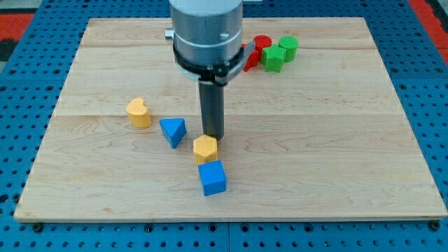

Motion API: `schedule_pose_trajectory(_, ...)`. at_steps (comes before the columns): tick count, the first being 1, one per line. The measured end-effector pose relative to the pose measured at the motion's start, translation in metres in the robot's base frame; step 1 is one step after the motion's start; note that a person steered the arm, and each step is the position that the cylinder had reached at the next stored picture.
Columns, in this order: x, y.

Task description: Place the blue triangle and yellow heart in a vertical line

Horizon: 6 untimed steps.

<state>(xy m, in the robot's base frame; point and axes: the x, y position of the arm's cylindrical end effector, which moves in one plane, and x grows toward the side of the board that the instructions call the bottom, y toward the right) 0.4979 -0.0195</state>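
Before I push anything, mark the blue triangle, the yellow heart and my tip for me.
blue triangle (pixel 173 131): camera view, middle of its front face.
yellow heart (pixel 138 113): camera view, middle of its side, left of the triangle.
my tip (pixel 213 136): camera view, rod's very end, just above the yellow hexagonal block (pixel 205 148).

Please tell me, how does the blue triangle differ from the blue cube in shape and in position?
The blue triangle is a three-sided wedge; the blue cube is square-faced. The blue triangle lies further toward the view's top and left, the blue cube nearest the view's bottom. My tip is nearer the blue triangle. Both share the same blue colour.
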Motion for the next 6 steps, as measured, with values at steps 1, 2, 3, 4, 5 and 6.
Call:
schedule_pose_trajectory(1,-0.003,0.0)
schedule_pose_trajectory(2,-0.044,-0.02)
schedule_pose_trajectory(3,-0.042,-0.068)
schedule_pose_trajectory(4,-0.021,-0.072)
schedule_pose_trajectory(5,0.003,-0.072)
schedule_pose_trajectory(6,0.016,-0.051)
